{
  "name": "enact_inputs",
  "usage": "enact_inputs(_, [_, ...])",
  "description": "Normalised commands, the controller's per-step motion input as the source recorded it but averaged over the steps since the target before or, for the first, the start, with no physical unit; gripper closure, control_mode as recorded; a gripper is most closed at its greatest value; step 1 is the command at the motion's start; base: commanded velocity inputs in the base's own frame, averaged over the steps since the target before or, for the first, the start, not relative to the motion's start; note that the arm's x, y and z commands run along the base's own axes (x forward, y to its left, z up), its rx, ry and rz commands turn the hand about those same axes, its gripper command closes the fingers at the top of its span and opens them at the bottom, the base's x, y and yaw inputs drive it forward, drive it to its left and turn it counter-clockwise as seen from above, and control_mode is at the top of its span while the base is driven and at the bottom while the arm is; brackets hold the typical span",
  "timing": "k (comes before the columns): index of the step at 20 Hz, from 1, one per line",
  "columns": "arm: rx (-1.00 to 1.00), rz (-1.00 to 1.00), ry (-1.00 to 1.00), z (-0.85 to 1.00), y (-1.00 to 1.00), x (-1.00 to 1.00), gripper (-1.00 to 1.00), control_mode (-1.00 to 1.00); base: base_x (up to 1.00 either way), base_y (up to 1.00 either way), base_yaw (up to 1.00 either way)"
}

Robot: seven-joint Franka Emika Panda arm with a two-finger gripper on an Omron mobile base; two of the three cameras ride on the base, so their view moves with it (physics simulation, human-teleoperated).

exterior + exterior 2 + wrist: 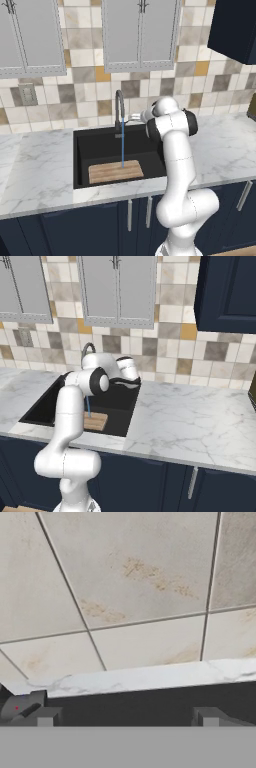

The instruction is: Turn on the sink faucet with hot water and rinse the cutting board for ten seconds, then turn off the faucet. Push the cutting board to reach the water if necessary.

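Note:
The black sink [85, 150] is set into the marble counter, and the wooden cutting board [116, 172] lies flat on its floor at the front. From the dark gooseneck faucet [119, 107] a thin blue stream of water [123, 150] falls onto the board's far edge. My gripper [131, 118] hovers just right of the faucet at the basin's back rim, pointing at the wall. In the hand view my gripper [127, 719] is open, with nothing between the fingertips [46, 717]. The right base view shows the board [96, 421] and water [88, 406] partly behind my arm.
A tiled backsplash [130, 587] stands close ahead of the hand, above a narrow counter strip [150, 676]. A grey faucet part with a red dot [21, 705] sits at the lower left of the hand view. Wall cabinets [140, 30] hang overhead.

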Motion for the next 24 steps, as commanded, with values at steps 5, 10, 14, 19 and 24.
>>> enact_inputs(5, [0.0, 0.0, 0.0, 0.0, 0.13, 0.0, -1.0, -1.0, 0.0, 0.0, 0.0])
enact_inputs(10, [0.0, 0.0, 0.0, 0.0, 0.11, 0.0, -1.0, -1.0, 0.0, 0.0, 0.0])
enact_inputs(14, [0.0, 0.0, 0.0, 0.0, 0.1, 0.0, -1.0, -1.0, 0.0, 0.0, 0.0])
enact_inputs(19, [0.0, 0.0, 0.0, 0.0, 0.12, 0.0, -1.0, -1.0, 0.0, 0.0, 0.0])
enact_inputs(24, [0.0, 0.0, 0.0, 0.0, 0.26, 0.0, -1.0, -1.0, 0.0, 0.0, 0.0])
